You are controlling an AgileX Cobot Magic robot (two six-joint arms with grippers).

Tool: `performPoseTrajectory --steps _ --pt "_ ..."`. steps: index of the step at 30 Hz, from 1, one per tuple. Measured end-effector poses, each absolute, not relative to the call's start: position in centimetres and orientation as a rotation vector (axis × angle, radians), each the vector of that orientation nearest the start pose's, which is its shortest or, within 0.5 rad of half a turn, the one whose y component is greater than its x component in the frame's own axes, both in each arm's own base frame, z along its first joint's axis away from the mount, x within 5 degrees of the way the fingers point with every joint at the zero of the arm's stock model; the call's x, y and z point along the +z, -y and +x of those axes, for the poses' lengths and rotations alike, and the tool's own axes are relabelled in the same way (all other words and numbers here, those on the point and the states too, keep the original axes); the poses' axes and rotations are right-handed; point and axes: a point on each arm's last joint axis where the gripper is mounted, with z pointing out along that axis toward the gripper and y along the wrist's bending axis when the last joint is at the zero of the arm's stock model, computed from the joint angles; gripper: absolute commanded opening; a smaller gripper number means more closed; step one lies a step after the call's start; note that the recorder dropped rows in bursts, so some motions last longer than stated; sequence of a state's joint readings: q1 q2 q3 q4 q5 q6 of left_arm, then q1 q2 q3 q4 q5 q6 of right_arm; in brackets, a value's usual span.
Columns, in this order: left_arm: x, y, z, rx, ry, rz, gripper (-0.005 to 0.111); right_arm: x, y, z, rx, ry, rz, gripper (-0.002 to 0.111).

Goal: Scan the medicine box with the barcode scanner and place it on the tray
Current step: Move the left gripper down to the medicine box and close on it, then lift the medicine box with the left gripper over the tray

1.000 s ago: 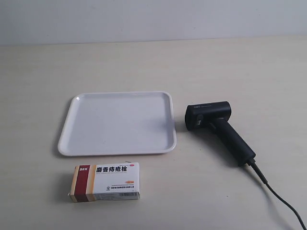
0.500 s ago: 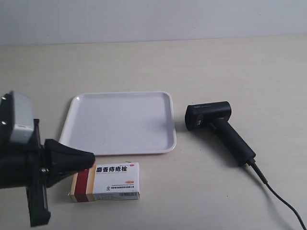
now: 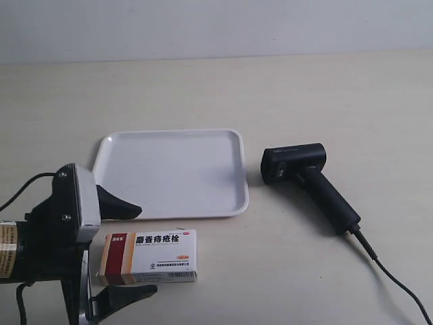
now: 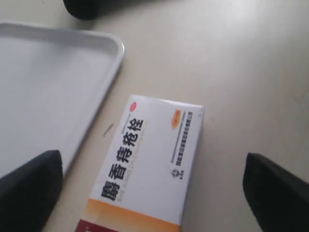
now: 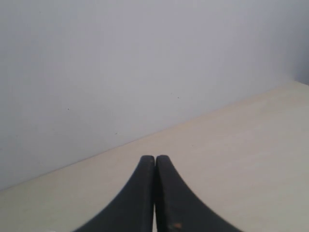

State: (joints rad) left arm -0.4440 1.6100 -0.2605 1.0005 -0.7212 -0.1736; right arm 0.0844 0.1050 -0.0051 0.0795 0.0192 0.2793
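The medicine box [image 3: 148, 257] lies flat on the counter [image 3: 325, 95] at the near left of the scene, just in front of the near rim of the tray [image 3: 169, 175] but apart from it; the printed face is up and the barcode side is turned toward the near edge; the barcode scanner [image 3: 308, 183] lies on its side to the right of the tray, well apart from the box, with its cable trailing toward the near right

The left claw [image 3: 125, 249] is spread wide and holds nothing; one finger lies over the tray's near-left corner and the other lies just in front of the box, so the striped left end of the box sits between them; in the left wrist view the box [image 4: 147, 166] is framed by the two fingertips [image 4: 31, 186] with clear gaps on both sides; the right claw [image 5: 155, 193] is pressed together, empty, and pointed at bare counter and wall

The box is judged to be light, thin cardboard: stiff enough to lift, but easily dented by a hard squeeze and somewhat slick on its glossy faces; a hold across the two long edges near the striped end is judged best, so that the barcode side is not covered more than needed and the box can be presented to the scanner
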Motion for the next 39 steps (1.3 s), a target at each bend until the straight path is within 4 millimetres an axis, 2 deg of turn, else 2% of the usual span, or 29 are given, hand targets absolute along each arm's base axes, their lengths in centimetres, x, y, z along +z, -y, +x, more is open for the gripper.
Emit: performPoseTrajectory --steps 8,10,11,13,14,15,16,19,23,27,32,35,39 --pt "8.8 13.7 17.3 -0.578 -1.859 1.512 0.104 20.7 -0.6 6.5 0.345 -1.598 0.22 0.0" --pt "8.3 13.8 17.6 -0.584 -1.871 1.546 0.097 20.7 -0.6 6.5 0.345 -1.598 0.22 0.0" --pt "8.3 13.9 17.7 -0.587 -1.866 1.55 0.09 20.7 -0.6 6.5 0.345 -1.598 0.22 0.0" --pt "8.3 13.9 17.6 -0.59 -1.861 1.562 0.054 20.7 -0.6 6.5 0.345 -1.597 0.219 0.0" --pt "8.3 13.9 17.6 -0.59 -1.862 1.564 0.041 20.7 -0.6 6.5 0.345 -1.595 0.219 0.0" --pt "8.3 13.9 17.7 -0.586 -1.863 1.568 0.016 20.7 -0.6 6.5 0.345 -1.593 0.219 0.0" --pt "8.5 14.0 17.8 -0.586 -1.853 1.564 0.002 20.7 -0.6 6.5 0.345 -1.593 0.219 0.0" --pt "9.6 14.1 18.1 -0.559 -1.814 1.547 0.0 20.9 -0.6 6.5 0.346 -1.579 0.218 0.0" --pt "13.2 14.3 18.9 -0.484 -1.691 1.51 0.0 21.3 -0.6 6.9 0.35 -1.605 0.229 0.0" --pt "15.3 15.0 20.7 -0.449 -1.654 1.554 0.0 22.3 -1.2 8.8 0.375 -1.731 0.212 0.0" --pt "16.6 14.9 23.6 -0.471 -1.672 1.547 0.0 21.8 -3.4 11.8 0.423 -1.982 0.083 0.0" --pt "16.3 14.1 24.7 -0.472 -1.7 1.533 0.0 20.9 -5.6 13.9 0.418 -2.154 -0.063 0.01" --pt "15.9 13.0 25.9 -0.475 -1.724 1.52 0.0 19.7 -8.1 16.9 0.394 -2.295 -0.171 0.038"
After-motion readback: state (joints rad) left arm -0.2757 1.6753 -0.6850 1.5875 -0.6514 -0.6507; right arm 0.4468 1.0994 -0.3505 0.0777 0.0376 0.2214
